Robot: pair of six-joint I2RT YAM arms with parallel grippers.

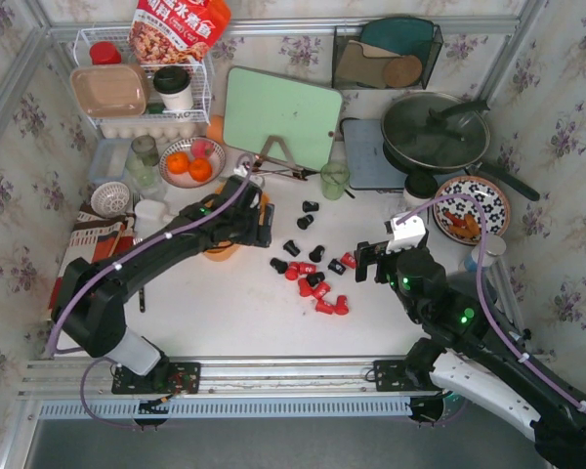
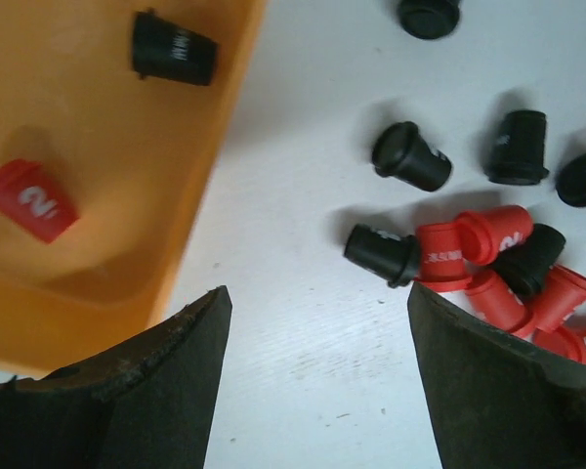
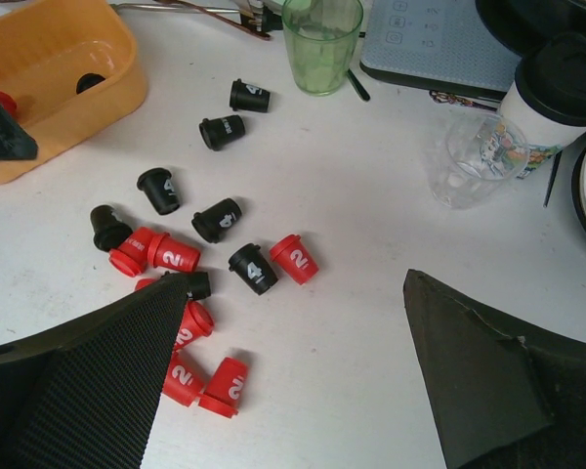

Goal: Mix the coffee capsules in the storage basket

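Two coffee capsules, one red (image 2: pixel 29 200) and one black (image 2: pixel 173 49), lie on their sides in the storage basket (image 2: pixel 107 137), ahead and left of the left gripper (image 2: pixel 317 303). Its jaws stand apart and empty, which suggests a drop-off point. The black one's long axis runs across the left wrist view, rim leftward. The loose capsules (image 2: pixel 469 254) lie toppled on the table (image 2: pixel 293 371) ahead-right, pointing all ways. The right gripper (image 3: pixel 295 283), wide open and empty, is held still to the right of them, not lined up for a pick.
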